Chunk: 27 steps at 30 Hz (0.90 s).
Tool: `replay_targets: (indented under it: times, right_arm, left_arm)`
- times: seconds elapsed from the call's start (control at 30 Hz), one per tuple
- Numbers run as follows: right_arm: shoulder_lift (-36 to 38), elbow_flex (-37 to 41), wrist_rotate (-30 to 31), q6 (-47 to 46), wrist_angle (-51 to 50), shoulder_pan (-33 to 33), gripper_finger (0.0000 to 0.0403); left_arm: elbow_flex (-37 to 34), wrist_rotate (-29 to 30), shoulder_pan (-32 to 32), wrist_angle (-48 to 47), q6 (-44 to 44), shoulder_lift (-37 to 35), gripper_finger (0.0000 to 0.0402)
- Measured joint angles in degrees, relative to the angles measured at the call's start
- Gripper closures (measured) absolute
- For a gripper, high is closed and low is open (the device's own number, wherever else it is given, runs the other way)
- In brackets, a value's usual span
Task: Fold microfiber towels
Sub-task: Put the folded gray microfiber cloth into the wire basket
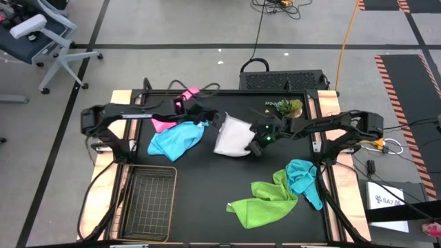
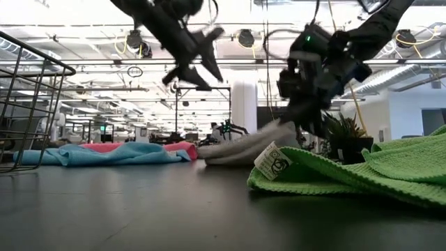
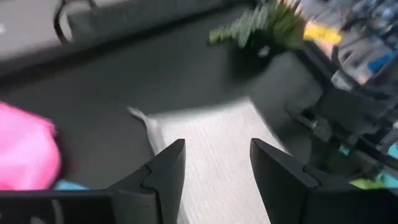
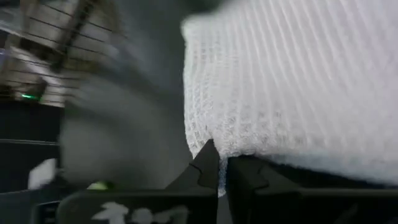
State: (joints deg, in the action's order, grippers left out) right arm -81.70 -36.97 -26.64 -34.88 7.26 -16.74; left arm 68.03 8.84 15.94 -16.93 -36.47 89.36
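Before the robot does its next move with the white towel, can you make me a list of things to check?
1. Right gripper pinching the pale grey-white microfiber towel: ok, fingers shut on its edge.
2. Left gripper ready to grab: ok, open above the same towel, not touching it.
3. Towel lying flat for folding: not ok, its right edge is lifted.
4. Small green potted plant out of the way: cannot tell, it stands close behind the right gripper.
5. Light blue microfiber towel clear of the white one: ok, a gap shows from above.
6. Wire mesh basket clear: ok, at the table's near left.
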Motion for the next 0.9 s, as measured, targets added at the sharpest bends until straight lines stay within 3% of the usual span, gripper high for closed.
replay_targets:
  times: [0.23, 0.6, 0.77, 0.9]
  right_arm:
    - [10.66, -0.58, -0.61, -4.26, 5.64, 0.32, 0.0403]
    - [19.26, -7.14, -0.54, -4.34, 4.38, 0.02, 0.0403]
    - [19.35, -9.92, -0.59, -3.46, 4.1, -0.51, 0.0403]
    - [19.35, -11.71, -0.61, -2.5, 3.83, -1.27, 0.0403]
  left_arm:
    - [0.0, 3.95, -2.53, -2.11, 3.08, -8.82, 0.022]
    - [-0.11, 9.61, -13.37, -2.62, 18.8, -11.02, 0.022]
    - [-0.07, 18.98, -20.1, -1.27, 22.01, -11.82, 0.022]
    - [0.13, 28.31, -25.5, 2.49, 30.68, -12.4, 0.022]
